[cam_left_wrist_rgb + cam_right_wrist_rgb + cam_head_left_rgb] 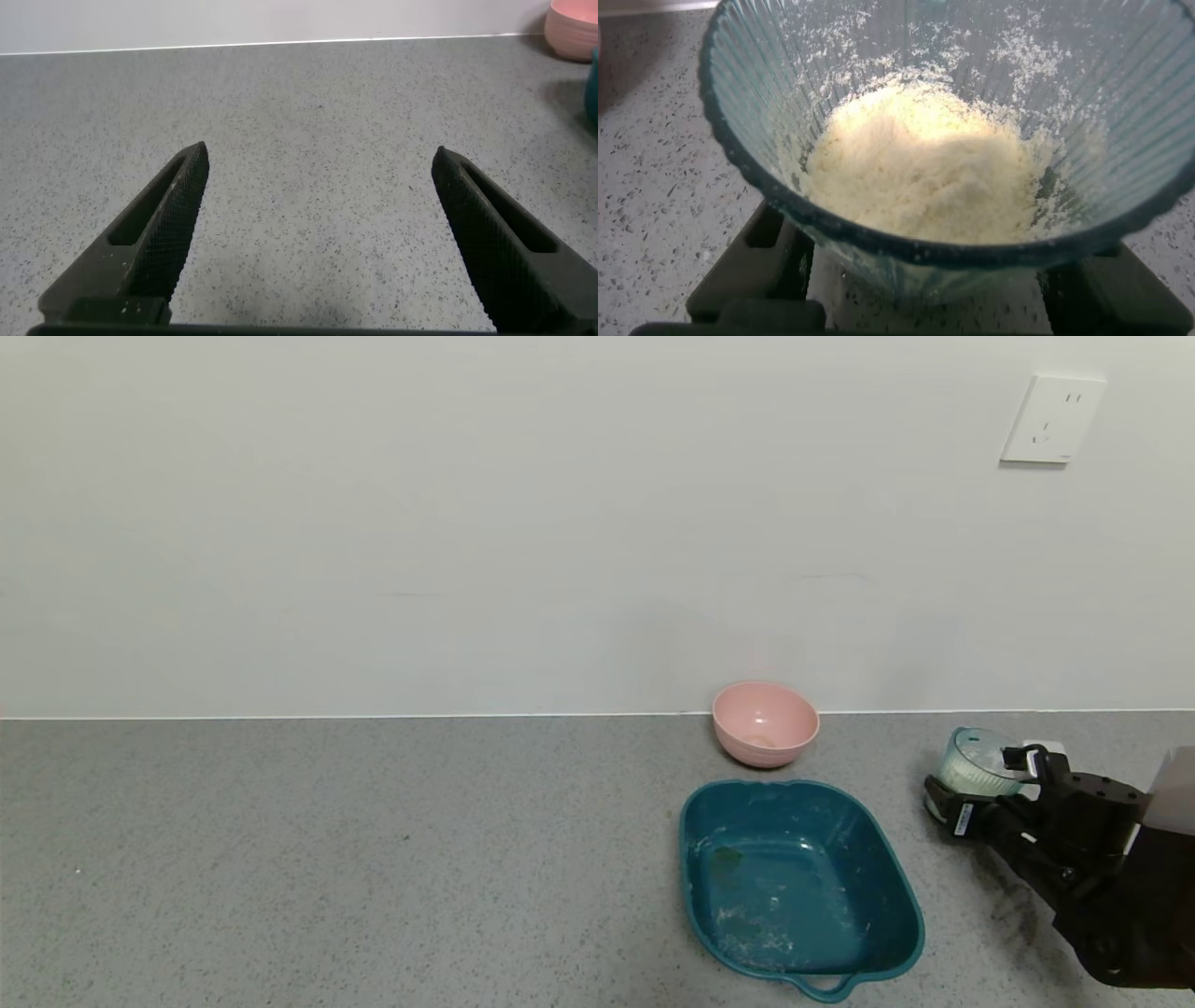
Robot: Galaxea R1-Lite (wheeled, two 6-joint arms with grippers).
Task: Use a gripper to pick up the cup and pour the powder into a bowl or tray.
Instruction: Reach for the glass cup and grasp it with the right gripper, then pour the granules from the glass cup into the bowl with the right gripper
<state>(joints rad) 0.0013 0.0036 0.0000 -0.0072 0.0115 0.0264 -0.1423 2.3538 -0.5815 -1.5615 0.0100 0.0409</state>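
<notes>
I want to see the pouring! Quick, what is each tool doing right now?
Left tool: open, holding nothing, over bare counter.
Right tool: closed on the cup with powder inside.

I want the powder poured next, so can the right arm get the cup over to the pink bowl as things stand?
Probably yes: the right claw grips the cup, and only bare counter lies between it and the pink bowl; the teal tray sits nearer the robot.

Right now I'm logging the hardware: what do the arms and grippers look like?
The right gripper is a black two-fingered claw with a small white label, on a black arm with a grey shell. The left gripper shows two long black tapered fingers with ridged inner faces and slotted sides.
</notes>
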